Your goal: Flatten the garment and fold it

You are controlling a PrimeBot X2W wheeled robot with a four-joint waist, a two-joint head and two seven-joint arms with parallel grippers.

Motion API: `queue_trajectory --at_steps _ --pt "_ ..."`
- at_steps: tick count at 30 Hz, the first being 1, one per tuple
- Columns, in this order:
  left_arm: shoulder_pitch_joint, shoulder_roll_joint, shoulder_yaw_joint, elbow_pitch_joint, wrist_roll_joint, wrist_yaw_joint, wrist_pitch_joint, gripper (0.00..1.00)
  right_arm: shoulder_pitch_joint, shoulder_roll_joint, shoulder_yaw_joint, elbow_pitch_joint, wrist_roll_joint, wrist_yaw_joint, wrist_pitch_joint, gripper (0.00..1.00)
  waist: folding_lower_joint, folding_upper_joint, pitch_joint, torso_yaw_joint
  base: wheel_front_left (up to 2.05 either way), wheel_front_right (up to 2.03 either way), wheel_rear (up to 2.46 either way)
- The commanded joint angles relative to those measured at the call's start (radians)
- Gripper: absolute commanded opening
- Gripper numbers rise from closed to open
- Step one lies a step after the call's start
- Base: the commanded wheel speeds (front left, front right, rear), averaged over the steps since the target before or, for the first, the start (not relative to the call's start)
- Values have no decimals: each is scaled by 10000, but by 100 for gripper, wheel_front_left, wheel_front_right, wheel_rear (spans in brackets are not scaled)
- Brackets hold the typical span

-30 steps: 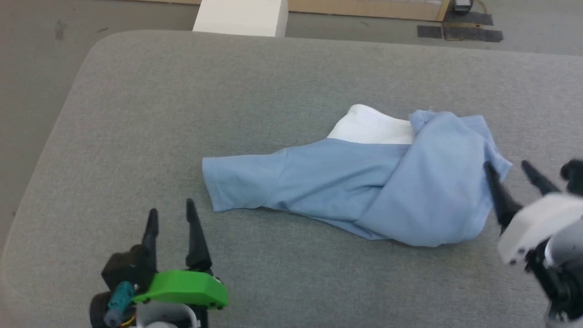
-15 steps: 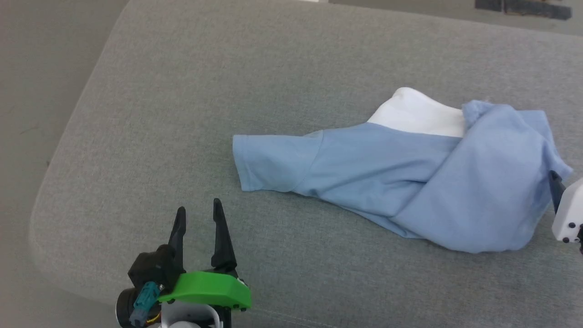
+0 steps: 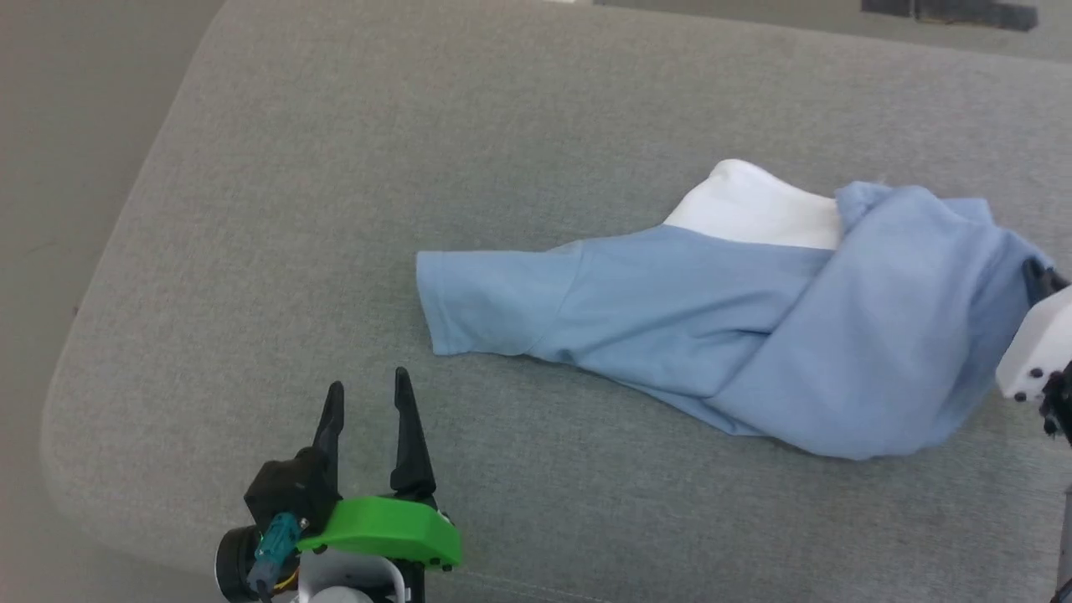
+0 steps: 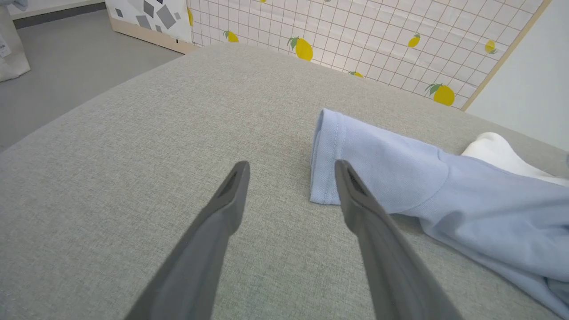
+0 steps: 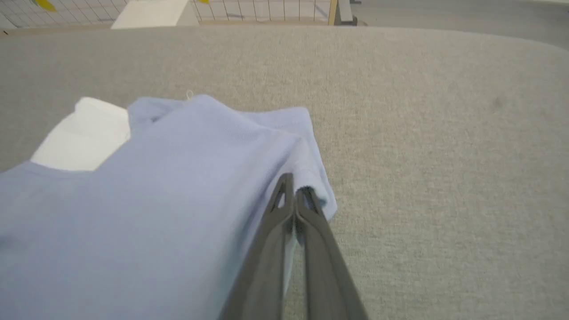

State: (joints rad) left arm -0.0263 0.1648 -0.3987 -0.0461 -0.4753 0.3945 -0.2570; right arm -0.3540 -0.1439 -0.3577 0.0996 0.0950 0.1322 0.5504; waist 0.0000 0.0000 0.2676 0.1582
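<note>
Garment [image 3: 754,335] of crumpled light blue cotton, short-sleeved, is laid on a grey fabric-covered surface [image 3: 335,167]. Near its left sleeve the left gripper [image 3: 368,381] is held spread and empty. Its right edge is pinched by the right gripper [image 5: 295,184].

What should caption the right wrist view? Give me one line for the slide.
The right gripper clamps an edge of the crumpled light blue T-shirt lying on the grey fabric surface.

Grey fabric surface [image 3: 352,167]; crumpled garment [image 3: 712,335] atop
</note>
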Motion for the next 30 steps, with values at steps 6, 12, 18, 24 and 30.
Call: queue_trajectory --at_steps 6,12,18,24,30 --pt "241 66 141 111 -89 -60 -47 100 456 353 -558 -2110 994 -15 -378 0 0 0 -852 -810 0 0 0" --pt "566 170 295 135 -223 -41 -46 100 2824 907 -3016 -4526 1520 -15 -127 0 0 0 -1050 -1458 0 0 0" --pt "768 354 476 16 -283 47 -13 100 4781 933 -4503 -3033 2639 -15 -242 0 0 0 -975 -2034 0 0 0" --pt "692 512 424 -26 -212 90 192 100 4856 935 -3670 -776 2850 -15 -1554 19 0 0 -956 -2160 0 0 0" --pt "662 492 340 45 -267 71 302 100 4392 935 -2798 -289 2281 -15 -2312 100 0 0 -1110 -2066 0 0 0"
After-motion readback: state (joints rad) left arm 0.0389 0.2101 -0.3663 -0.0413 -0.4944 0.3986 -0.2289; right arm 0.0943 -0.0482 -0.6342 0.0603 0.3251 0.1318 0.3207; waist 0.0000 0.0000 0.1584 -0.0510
